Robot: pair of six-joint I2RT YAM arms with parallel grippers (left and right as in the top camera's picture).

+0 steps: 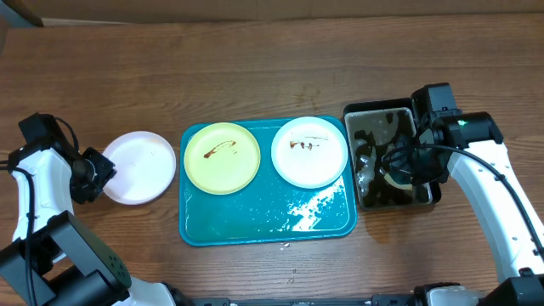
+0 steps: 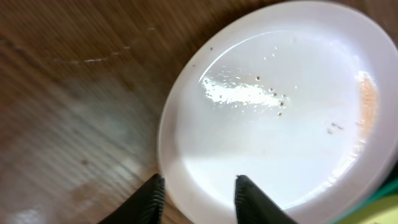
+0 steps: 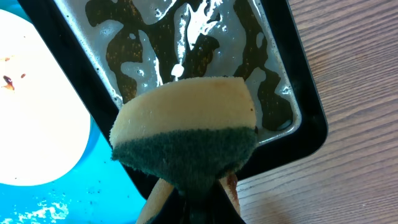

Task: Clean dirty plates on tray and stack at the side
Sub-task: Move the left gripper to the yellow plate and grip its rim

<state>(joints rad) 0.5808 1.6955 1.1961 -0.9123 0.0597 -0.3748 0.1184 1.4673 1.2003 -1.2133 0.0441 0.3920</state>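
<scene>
The left gripper (image 2: 199,202) has its dark fingers (image 2: 151,200) parted, one over bare wood and one over the dish of a lone white plate (image 2: 280,143). The plate's rim runs between them, and neither visibly presses on it. The right gripper (image 3: 196,208) is clamped on a yellow-and-green sponge (image 3: 186,137), held above a black tray (image 1: 378,108) of dark, foamy water.

Everything sits on a brown wood-grain table (image 1: 255,68). Little of the room shows beyond it.

The lone white plate lies on the table just left of the teal tray (image 1: 238,217), off it, at the left gripper's tips. A yellow plate (image 1: 223,157) and a second white plate (image 1: 310,151) lie side by side in the teal tray, between the two arms. The second white plate is nearer the sponge.

The lone plate is wet and glossy, with a few dark specks. The other two each carry a brown smear, and water glistens on the tray floor in front of them.
</scene>
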